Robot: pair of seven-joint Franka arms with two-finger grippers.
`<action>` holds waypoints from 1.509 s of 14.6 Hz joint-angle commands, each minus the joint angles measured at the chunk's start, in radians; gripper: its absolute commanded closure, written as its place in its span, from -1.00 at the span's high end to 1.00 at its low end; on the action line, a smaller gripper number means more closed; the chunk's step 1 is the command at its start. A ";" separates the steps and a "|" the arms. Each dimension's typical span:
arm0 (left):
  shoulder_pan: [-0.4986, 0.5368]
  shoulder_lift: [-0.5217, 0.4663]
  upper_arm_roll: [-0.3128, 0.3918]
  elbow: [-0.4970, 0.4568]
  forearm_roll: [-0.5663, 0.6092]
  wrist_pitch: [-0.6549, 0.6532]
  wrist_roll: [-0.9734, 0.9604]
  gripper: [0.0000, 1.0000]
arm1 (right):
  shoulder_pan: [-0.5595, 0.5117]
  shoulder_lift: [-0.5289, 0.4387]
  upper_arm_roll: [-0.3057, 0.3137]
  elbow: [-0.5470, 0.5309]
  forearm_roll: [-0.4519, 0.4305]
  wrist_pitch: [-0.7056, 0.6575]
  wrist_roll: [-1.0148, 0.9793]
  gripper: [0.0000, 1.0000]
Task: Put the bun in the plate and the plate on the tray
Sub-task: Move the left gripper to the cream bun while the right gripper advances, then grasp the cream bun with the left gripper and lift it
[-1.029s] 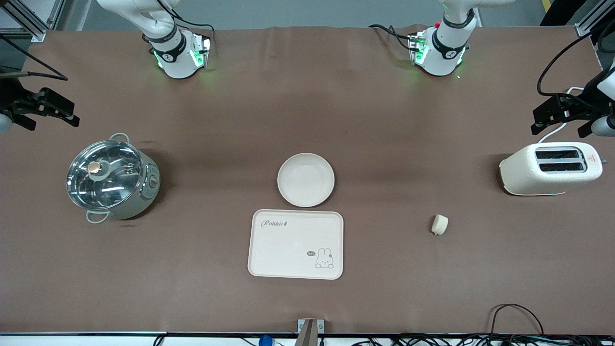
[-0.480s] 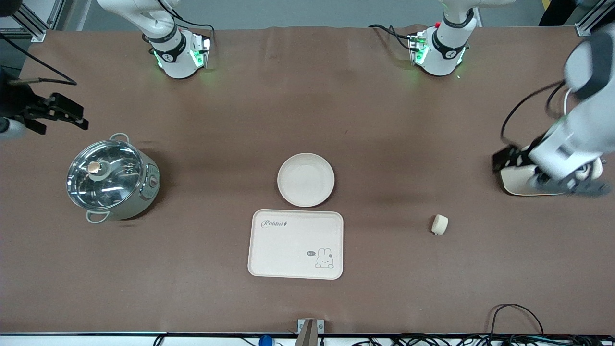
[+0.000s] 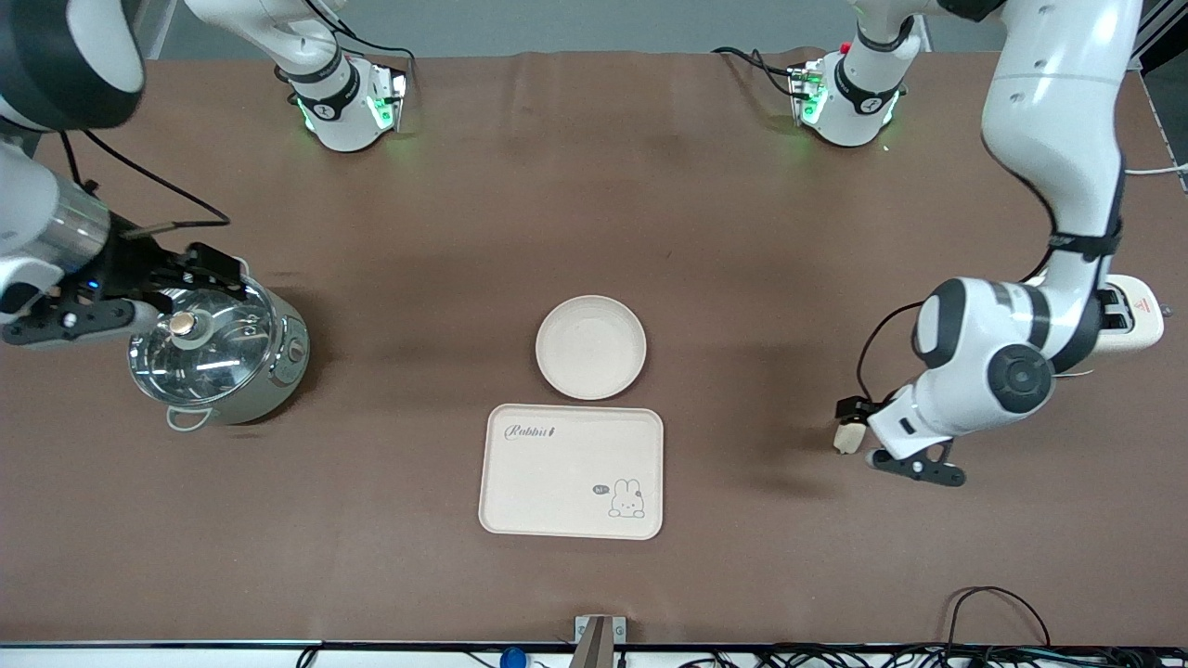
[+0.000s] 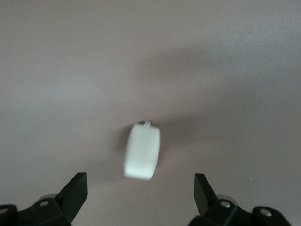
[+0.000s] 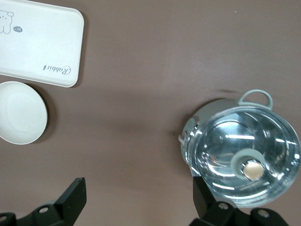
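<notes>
A: Left gripper (image 3: 882, 445) first. Where's it at?

B: Over the bun (image 3: 844, 437), toward the left arm's end of the table. Jaws wide and empty. In the left wrist view the bun (image 4: 142, 151) sits on the bare tablecloth between the two fingertips (image 4: 75, 190), touching neither.

A: Long axis?

B: Roughly 12-to-6 on that wrist picture, tipped slightly toward 1. The fingers stand at about 8 and 4 of it, so they'd close across the short sides. Looks like a workable line-up, my read only.

A: Right gripper (image 3: 215, 267)?

B: Over the lidded pot (image 3: 215, 348) at the right arm's end, jaws wide, nothing held. Well apart from the bun, so the left arm is clearly the nearer one. The right one is still moving.

A: Containers?

B: Plate (image 3: 590, 347) mid-table, nothing in it. Tray (image 3: 572, 471) just beside it, nearer the front camera, nothing on it. From the bun, the plate lies around 10 o'clock in the front view. The pot's glass lid is on; can't tell its contents. Toaster (image 3: 1130, 320) mostly hidden by the left arm.

A: Progress?

B: Nothing placed yet. Next is likely a drop onto the bun and a close.
</notes>
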 commanded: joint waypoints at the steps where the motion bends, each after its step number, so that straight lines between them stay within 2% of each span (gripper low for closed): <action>1: -0.003 0.012 -0.002 -0.054 0.018 0.108 0.045 1.00 | 0.031 0.046 -0.004 0.014 0.014 0.035 0.001 1.00; 3: -0.001 0.022 -0.001 -0.103 0.018 0.206 0.073 0.98 | 0.065 0.082 -0.004 0.014 0.021 0.068 0.001 1.00; 5: 0.006 0.026 -0.002 -0.112 0.018 0.229 0.099 0.87 | 0.109 0.119 -0.004 0.014 0.041 0.124 0.012 1.00; 6: 0.008 0.027 -0.002 -0.114 0.018 0.229 0.099 0.69 | 0.126 0.137 -0.004 0.014 0.041 0.149 0.038 1.00; 7: 0.011 0.030 -0.002 -0.117 0.018 0.229 0.099 0.37 | 0.150 0.149 -0.004 0.014 0.041 0.175 0.074 1.00; 8: 0.014 0.036 -0.002 -0.117 0.018 0.229 0.099 -0.07 | 0.170 0.163 -0.004 0.014 0.041 0.190 0.104 1.00; 9: 0.016 0.038 -0.002 -0.117 0.018 0.229 0.100 -0.35 | 0.181 0.174 -0.004 0.014 0.043 0.207 0.113 1.00; 10: 0.016 0.038 -0.002 -0.117 0.018 0.229 0.101 -0.54 | 0.190 0.185 -0.004 0.014 0.052 0.227 0.113 1.00; 13: 0.016 0.035 -0.004 -0.117 0.017 0.226 0.139 -0.84 | 0.203 0.228 -0.004 0.014 0.135 0.259 0.110 1.00; 15: 0.002 0.013 -0.014 -0.109 0.009 0.211 0.119 -0.95 | 0.216 0.246 -0.004 0.014 0.147 0.284 0.112 1.00; 17: -0.001 -0.014 -0.072 -0.073 0.002 0.130 0.025 -0.98 | 0.221 0.263 -0.004 0.014 0.150 0.289 0.112 1.00; 19: -0.030 -0.014 -0.135 0.004 0.006 -0.006 -0.168 -0.97 | 0.221 0.268 -0.004 0.014 0.156 0.293 0.112 0.99; 22: -0.186 -0.010 -0.154 0.093 0.011 -0.096 -0.530 -0.98 | 0.221 0.271 -0.004 0.014 0.164 0.298 0.112 1.00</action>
